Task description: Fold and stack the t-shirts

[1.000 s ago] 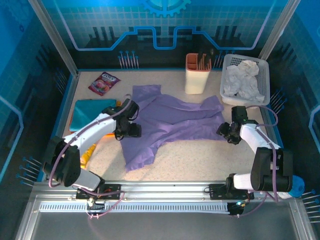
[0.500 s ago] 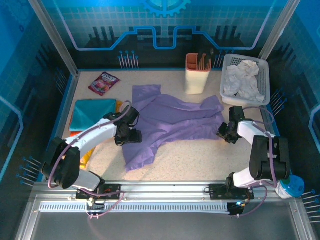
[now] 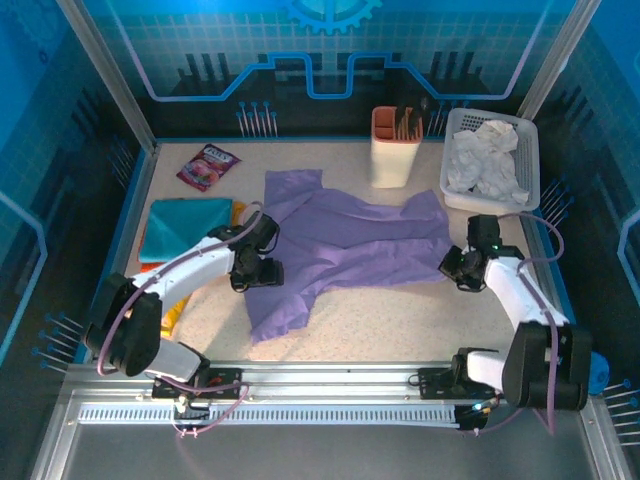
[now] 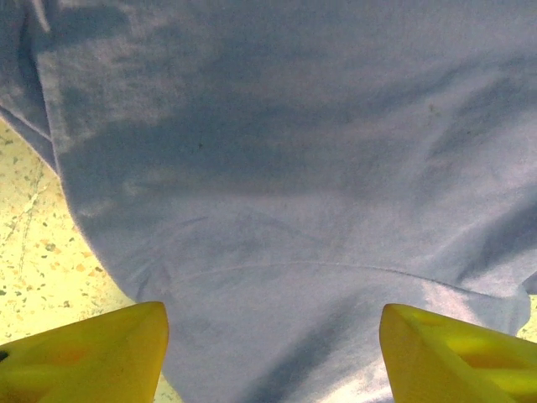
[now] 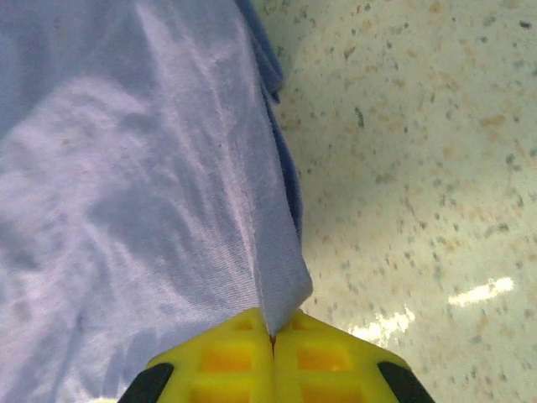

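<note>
Right gripper (image 5: 272, 342) pinches the right edge of the purple tee (image 3: 340, 245); left gripper (image 4: 273, 327) hangs spread over its left side, above the worktop (image 3: 400, 320).

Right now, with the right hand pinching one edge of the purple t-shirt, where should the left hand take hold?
Probably the left edge of the purple t-shirt, opposite where the right hand pinches it. The open left hand hovers over flat cloth there, and the edge lies smooth on bare table beside its fingers, so come in low from the table side.
</note>
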Robot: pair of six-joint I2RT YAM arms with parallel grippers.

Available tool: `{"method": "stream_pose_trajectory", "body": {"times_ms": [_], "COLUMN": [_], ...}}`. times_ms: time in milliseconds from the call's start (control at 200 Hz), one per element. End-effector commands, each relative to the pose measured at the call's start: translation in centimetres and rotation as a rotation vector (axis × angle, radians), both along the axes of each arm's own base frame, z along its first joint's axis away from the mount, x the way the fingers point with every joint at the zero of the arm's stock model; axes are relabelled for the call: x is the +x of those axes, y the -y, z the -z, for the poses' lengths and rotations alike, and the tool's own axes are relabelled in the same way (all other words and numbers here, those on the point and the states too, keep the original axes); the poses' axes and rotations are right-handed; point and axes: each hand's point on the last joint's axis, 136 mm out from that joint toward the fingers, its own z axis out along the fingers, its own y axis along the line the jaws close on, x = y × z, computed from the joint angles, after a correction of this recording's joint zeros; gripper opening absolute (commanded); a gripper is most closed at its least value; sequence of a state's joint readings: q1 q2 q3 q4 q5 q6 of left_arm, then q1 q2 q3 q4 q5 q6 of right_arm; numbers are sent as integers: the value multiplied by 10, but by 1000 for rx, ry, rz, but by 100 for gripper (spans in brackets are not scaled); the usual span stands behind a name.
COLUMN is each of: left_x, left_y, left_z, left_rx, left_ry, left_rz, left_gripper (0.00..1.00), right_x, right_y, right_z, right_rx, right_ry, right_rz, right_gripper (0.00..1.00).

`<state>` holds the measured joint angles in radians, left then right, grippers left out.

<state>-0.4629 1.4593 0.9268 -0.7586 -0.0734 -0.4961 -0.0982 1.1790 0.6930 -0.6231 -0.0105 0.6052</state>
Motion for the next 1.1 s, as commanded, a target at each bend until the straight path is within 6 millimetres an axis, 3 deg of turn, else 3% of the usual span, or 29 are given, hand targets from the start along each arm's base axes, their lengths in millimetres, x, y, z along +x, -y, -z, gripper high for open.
{"method": "stream_pose_trajectory", "body": {"times_ms": [0, 90, 255, 435, 635, 785, 901, 951, 1096], "left_x": [11, 13, 6, -7, -15, -25, -37, -43, -59], "left_y": [8, 11, 9, 6, 8, 1, -3, -6, -10], "left_z": [-3, 3, 17, 30, 38, 42, 46, 48, 53], "left_rx": [-2, -3, 9, 35, 54, 113, 153, 178, 215], "left_ry": [2, -14, -60, -115, -151, -176, -206, -216, -250], "left_rz": [23, 30, 33, 40, 56, 58, 55, 56, 49], "left_gripper": [68, 68, 66, 64, 63, 62, 61, 60, 59], "right_x": [-42, -48, -60, -71, -82, -102, -110, -104, -89], "right_y": [-4, -7, 13, 15, -6, 5, 23, 26, 32], "right_z": [8, 1, -22, -38, -30, -26, -36, -43, -50], "right_rx": [48, 74, -10, 6, 112, 49, -34, -46, -73], "right_ry": [-112, -92, -17, 36, -59, -127, -55, -2, 39], "right_rz": [9, 33, 143, 196, 154, 217, 322, 331, 323], "right_gripper": [0, 0, 0, 0, 6, 3, 19, 31, 55]}}
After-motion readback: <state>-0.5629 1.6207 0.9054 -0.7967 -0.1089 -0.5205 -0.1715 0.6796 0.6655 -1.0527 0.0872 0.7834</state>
